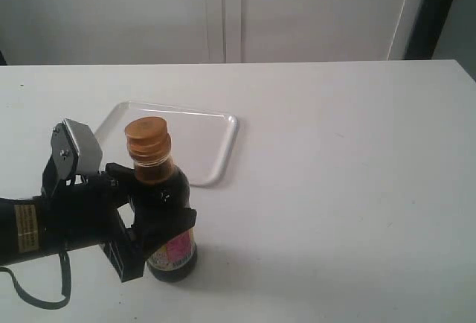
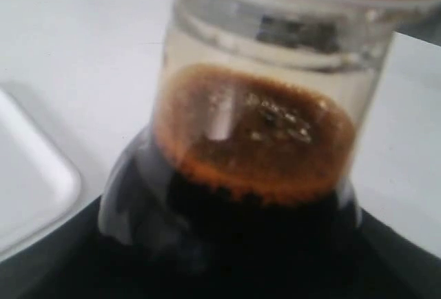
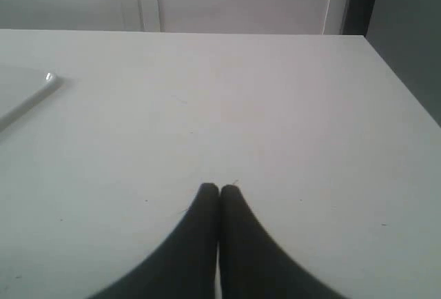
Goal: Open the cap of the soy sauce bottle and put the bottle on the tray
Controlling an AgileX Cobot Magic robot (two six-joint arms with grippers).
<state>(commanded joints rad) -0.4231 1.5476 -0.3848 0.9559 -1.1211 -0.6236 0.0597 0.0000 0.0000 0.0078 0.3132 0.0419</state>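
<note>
Exterior view: we see the left gripper (image 1: 152,222) clamping the soy sauce bottle (image 1: 167,211) (cap (image 1: 147,139) closed) near the tray (image 1: 216,152); in the right wrist view, the right gripper (image 3: 219,190) is pressed together.

The left arm (image 1: 44,226) at the lower left of the exterior view is black, bearing a yellow printed label (image 1: 26,228), a grey metal bracket (image 1: 78,146) with screws, and a dark looping cable (image 1: 37,289). The right gripper (image 3: 219,192) has smooth, tapered black fingers.

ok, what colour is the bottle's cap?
Orange-brown; the cap shows best in the exterior view.
</note>
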